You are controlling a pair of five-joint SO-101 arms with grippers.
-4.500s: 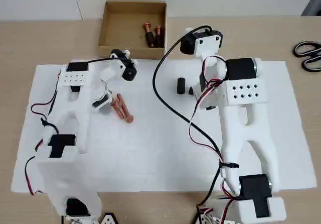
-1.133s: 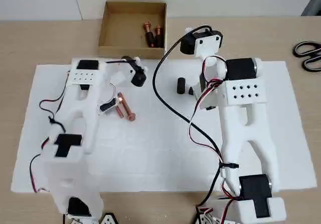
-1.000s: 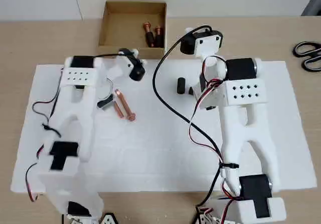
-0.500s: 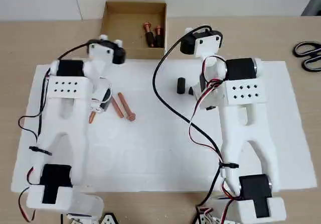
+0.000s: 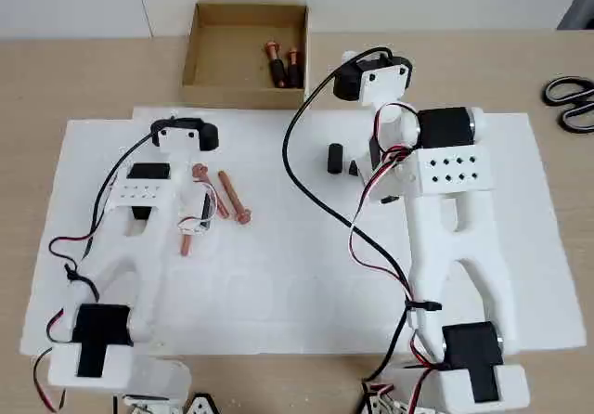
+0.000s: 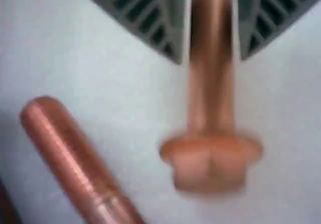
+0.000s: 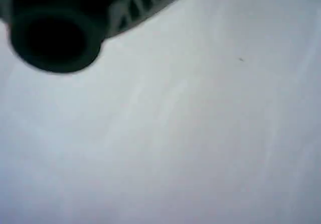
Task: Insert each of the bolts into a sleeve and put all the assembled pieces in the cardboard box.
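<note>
My left gripper (image 5: pixel 193 225) is shut on a copper bolt (image 5: pixel 187 240) low over the white sheet; in the left wrist view its shaft (image 6: pixel 210 73) runs between the grey fingers (image 6: pixel 145 18) and the flanged head sticks out beyond them. Two loose bolts (image 5: pixel 232 197) lie just right of it, one shaft (image 6: pixel 70 153) close by. My right gripper (image 5: pixel 365 167) rests at mid-table, shut on a black sleeve (image 7: pixel 52 40). A second black sleeve (image 5: pixel 334 158) lies on its side beside it. The cardboard box (image 5: pixel 215 54) at the back holds two assembled pieces (image 5: pixel 283 65).
A white foam sheet (image 5: pixel 297 275) covers the work area. Scissors (image 5: pixel 571 98) lie at the far right on the wooden table. A black cable (image 5: pixel 306 182) loops from the right arm across the sheet's middle.
The left arm drew back toward the front edge, carrying one bolt out of the pile. The right arm has stayed still.
</note>
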